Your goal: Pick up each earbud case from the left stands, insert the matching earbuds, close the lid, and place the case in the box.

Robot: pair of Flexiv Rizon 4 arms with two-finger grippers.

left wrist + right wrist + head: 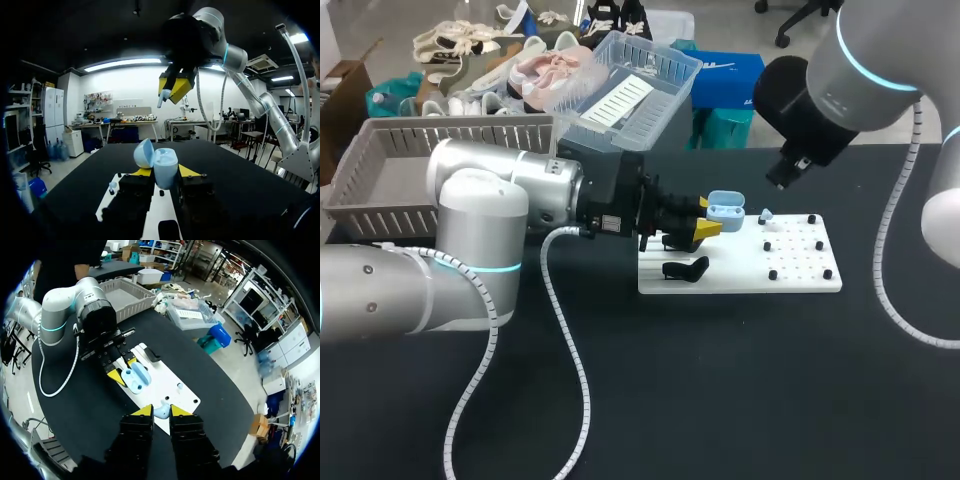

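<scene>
My left gripper (708, 228) is shut on a light-blue earbud case (725, 210), held just above the white stand board (800, 275) with its lid open. In the left wrist view the case (166, 167) sits between the yellow tips, its lid (144, 154) tipped back. My right gripper (175, 90) hangs above and beyond the case, shut on a small light-blue earbud (161, 98). From the right wrist, that earbud (162, 414) shows between the fingers, with the case (137, 377) below. Another earbud (767, 216) rests on the board.
Black stands (685, 270) occupy the board's left part, under my left gripper. A grey basket (380, 170) stands at the back left of the table. A clear plastic bin (665, 70) sits at the far edge. The dark tabletop in front of the board holds nothing.
</scene>
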